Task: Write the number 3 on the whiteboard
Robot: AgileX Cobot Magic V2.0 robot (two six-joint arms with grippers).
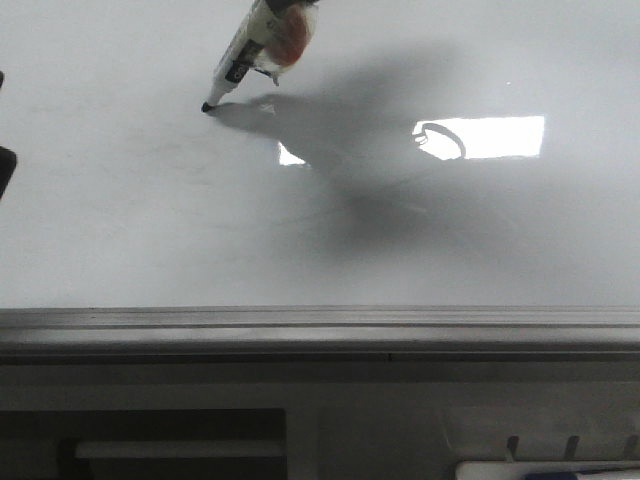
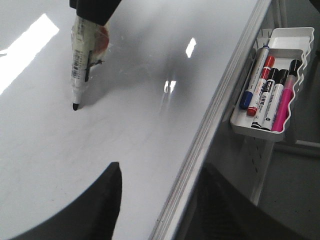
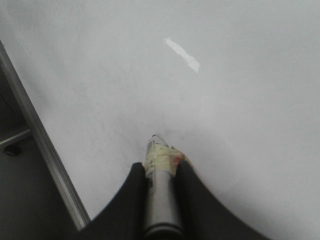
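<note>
The whiteboard [image 1: 150, 230] is glossy white with a grey metal frame along its near edge and reflects a bright rectangular light. No black number 3 shows on it, only faint grey smudge lines. My right gripper [image 3: 161, 172] is shut on a taped white marker [image 1: 255, 50], which leans with its black tip touching the board left of the middle. The marker [image 2: 80, 65] and the board [image 2: 135, 135] also show in the left wrist view. My left gripper [image 2: 162, 172] is open and empty above the board's near edge; one dark finger [image 1: 5, 170] shows at the front view's left border.
A white tray [image 2: 257, 132] with several markers in blue, red, black and pink hangs off the board's frame [image 2: 210, 130]. The arm's dark shadow [image 1: 380, 190] lies across the middle of the board. The frame [image 1: 320, 325] runs along the front.
</note>
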